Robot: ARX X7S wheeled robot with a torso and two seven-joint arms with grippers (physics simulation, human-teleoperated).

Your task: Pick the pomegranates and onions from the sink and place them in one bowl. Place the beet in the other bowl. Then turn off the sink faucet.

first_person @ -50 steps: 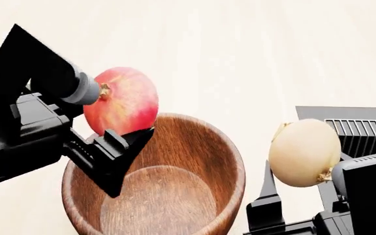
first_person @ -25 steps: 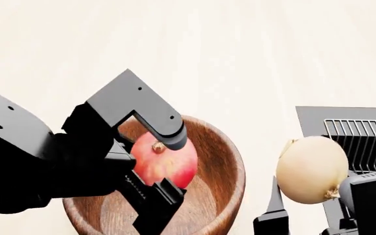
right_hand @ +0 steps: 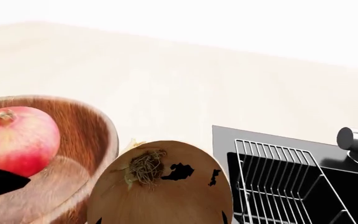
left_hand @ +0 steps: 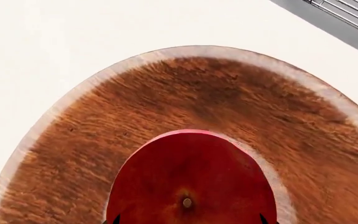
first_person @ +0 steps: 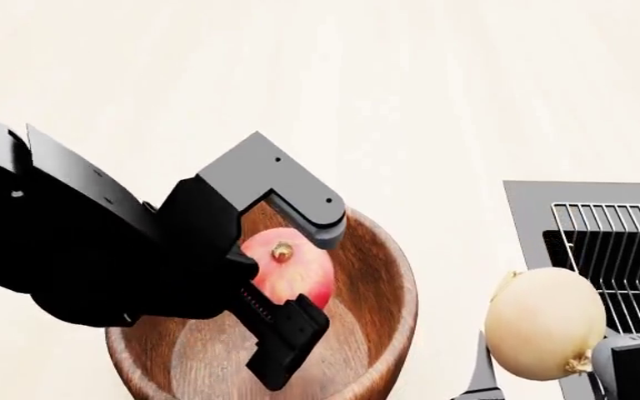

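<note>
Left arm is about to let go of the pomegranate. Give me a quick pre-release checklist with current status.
1. Pomegranate inside the wooden bowl's rim: ok.
2. Left gripper closed on the pomegranate: ok.
3. Pomegranate resting on the bowl floor: cannot tell.
4. Bowl otherwise empty under the fruit: ok.
5. Right gripper holding the onion: ok.
6. Onion clear of the bowl, beside it, sink rack behind: ok.

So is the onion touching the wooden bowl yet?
Apart. The head view shows bare counter between the onion, held by the right gripper, and the wooden bowl.
</note>
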